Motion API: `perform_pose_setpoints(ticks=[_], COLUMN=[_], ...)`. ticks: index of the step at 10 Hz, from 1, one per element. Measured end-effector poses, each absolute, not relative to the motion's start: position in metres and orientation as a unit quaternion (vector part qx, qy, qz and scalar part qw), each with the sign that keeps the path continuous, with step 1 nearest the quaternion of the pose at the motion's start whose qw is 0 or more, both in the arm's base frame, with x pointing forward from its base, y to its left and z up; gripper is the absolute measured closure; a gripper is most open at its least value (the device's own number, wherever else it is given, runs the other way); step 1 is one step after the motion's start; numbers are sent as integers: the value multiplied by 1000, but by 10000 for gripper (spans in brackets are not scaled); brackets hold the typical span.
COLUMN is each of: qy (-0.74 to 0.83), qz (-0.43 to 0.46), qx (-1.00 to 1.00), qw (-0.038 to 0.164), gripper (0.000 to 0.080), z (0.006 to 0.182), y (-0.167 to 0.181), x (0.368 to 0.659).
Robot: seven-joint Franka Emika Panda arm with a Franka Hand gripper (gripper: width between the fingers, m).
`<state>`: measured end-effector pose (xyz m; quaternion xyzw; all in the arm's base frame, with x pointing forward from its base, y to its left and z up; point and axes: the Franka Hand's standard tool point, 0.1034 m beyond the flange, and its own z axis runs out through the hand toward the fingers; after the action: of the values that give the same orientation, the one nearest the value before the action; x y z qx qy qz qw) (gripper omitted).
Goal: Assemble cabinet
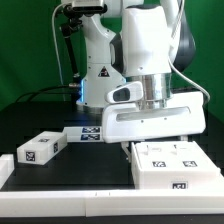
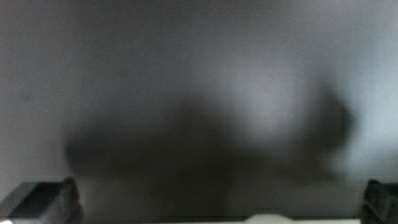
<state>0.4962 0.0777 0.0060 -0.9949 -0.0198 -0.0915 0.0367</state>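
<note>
We see claw (image 2: 210,200) above cabinet body (image 1: 172,165), lower right of frame; looks open, wrist view blurry.

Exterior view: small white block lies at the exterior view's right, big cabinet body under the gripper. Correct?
One error: the small white block lies at the exterior view's left, not its right. The exterior view shows it. The rest holds: the big cabinet body is under the gripper.

A robotics lab bench: my white arm (image 1: 150,45) stands on a black table (image 1: 35,112) before a plain green backdrop (image 1: 25,50), with a marker board (image 1: 88,132) lying flat and white blocks (image 1: 40,150) carrying square black-and-white tags.
</note>
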Motion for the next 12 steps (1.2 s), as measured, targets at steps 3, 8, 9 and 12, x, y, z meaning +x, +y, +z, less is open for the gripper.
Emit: perform_pose_setpoints(ticks=[3,8,9,12], qy=[-20,-22,-27,-39], qz=[-97,-91,-93,-93], qx=[-994,-995,-995,-994], qw=[38,38,37,36], gripper=[2,460,624,757], z=[7,4,4,3], y=[80,80,80,79], x=[504,503,502,500])
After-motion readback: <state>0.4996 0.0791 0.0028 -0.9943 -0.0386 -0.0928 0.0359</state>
